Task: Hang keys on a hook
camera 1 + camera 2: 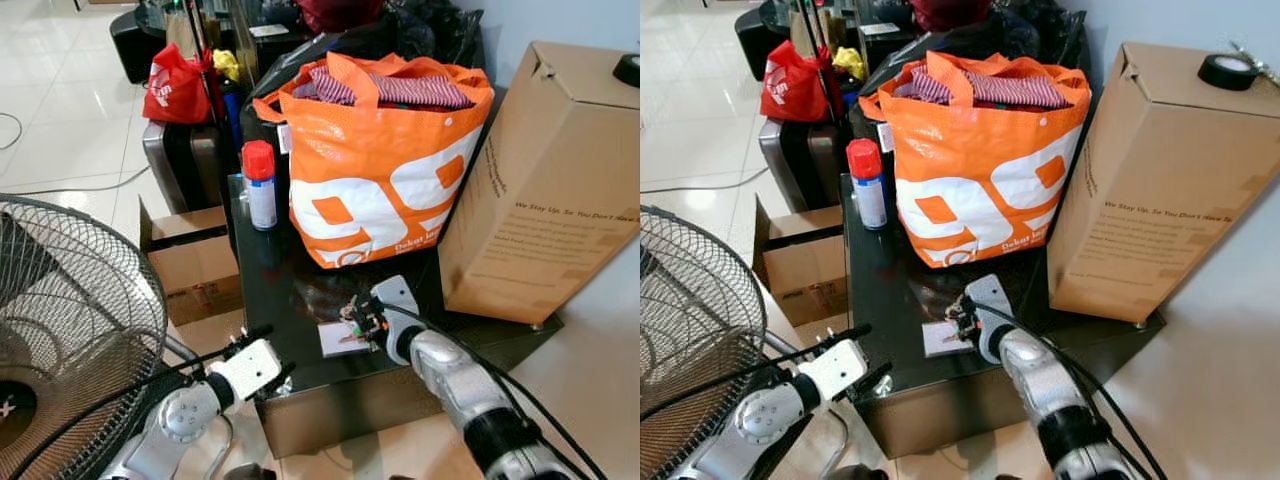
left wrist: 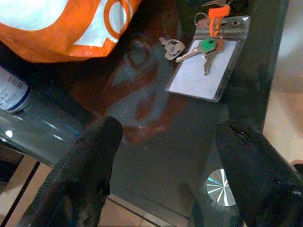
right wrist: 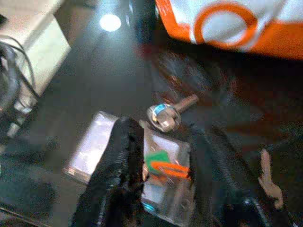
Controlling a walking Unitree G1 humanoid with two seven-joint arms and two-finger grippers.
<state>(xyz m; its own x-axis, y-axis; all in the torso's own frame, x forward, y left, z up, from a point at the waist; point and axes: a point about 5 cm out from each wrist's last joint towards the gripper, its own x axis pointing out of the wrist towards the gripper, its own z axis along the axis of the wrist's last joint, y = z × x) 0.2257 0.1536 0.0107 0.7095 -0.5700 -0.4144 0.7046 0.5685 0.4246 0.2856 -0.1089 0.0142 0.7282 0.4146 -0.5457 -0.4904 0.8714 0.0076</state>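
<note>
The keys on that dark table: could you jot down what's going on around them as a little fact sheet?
keys: a bunch with a green-capped key and an orange clip, lying on a clear card holder
surface: glossy black table, near its front edge
right gripper: jaws open, straddling the bunch
left gripper: jaws open, beside the table's front edge, holding nothing
behind the keys: orange shopping bag, spray can with red cap, cardboard box
hook: cannot tell where it is

Glossy black counter (image 1: 300, 385), white tile floor (image 1: 60, 110), pale wall (image 1: 510, 25), fan (image 1: 70, 330), cardboard box (image 1: 545, 180), orange bag (image 1: 380, 170).
</note>
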